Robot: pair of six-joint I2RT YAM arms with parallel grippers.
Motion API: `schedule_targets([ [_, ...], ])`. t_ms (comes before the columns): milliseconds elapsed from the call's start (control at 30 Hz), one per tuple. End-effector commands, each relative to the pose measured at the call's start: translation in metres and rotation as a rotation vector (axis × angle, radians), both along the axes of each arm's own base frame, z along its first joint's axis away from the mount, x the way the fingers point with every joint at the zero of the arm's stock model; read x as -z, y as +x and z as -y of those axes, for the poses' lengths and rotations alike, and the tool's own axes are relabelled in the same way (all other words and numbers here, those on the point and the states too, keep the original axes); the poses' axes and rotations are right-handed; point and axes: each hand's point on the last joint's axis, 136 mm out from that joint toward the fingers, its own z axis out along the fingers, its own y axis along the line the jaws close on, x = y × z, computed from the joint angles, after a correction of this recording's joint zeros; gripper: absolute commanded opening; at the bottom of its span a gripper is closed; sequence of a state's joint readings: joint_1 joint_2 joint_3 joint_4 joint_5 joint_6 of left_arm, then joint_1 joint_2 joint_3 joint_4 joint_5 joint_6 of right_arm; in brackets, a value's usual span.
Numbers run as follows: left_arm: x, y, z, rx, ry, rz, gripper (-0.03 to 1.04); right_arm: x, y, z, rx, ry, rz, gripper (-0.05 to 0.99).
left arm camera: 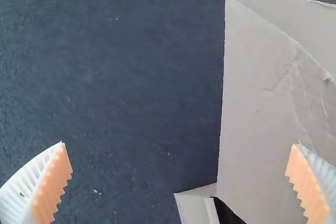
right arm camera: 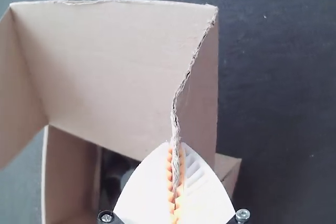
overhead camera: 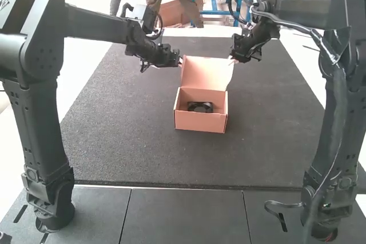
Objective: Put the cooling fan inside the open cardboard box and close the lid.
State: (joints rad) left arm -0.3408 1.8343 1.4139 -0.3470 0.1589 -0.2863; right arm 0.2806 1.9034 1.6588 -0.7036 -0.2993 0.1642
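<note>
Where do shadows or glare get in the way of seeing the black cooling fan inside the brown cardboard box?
High view: the black cooling fan lies shadowed inside the brown cardboard box, dim but visible, no glare. Right wrist view: the raised lid shades the interior, fan barely discernible. Left wrist view: even light on the lid.

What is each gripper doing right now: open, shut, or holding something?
Left gripper: open, at the edge of the lid, gripping nothing.
Right gripper: shut on the lid's side edge.
</note>
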Motion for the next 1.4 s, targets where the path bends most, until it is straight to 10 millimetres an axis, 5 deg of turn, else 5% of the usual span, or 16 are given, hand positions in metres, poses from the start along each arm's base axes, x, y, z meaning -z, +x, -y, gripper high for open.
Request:
schedule_targets([
  [0,-0.011,0.0,0.013,0.029,-0.018,0.016,0.97,-0.001,-0.017,-0.009,-0.039,-0.011,-0.01,-0.01],
  [733,0.005,-0.031,0.005,0.045,0.003,-0.053,0.97,0.014,-0.075,-0.021,-0.067,-0.01,0.008,0.0],
  [1367,0.014,-0.056,0.002,0.07,-0.014,-0.079,0.97,0.042,-0.106,-0.003,-0.051,-0.072,-0.009,0.0],
])
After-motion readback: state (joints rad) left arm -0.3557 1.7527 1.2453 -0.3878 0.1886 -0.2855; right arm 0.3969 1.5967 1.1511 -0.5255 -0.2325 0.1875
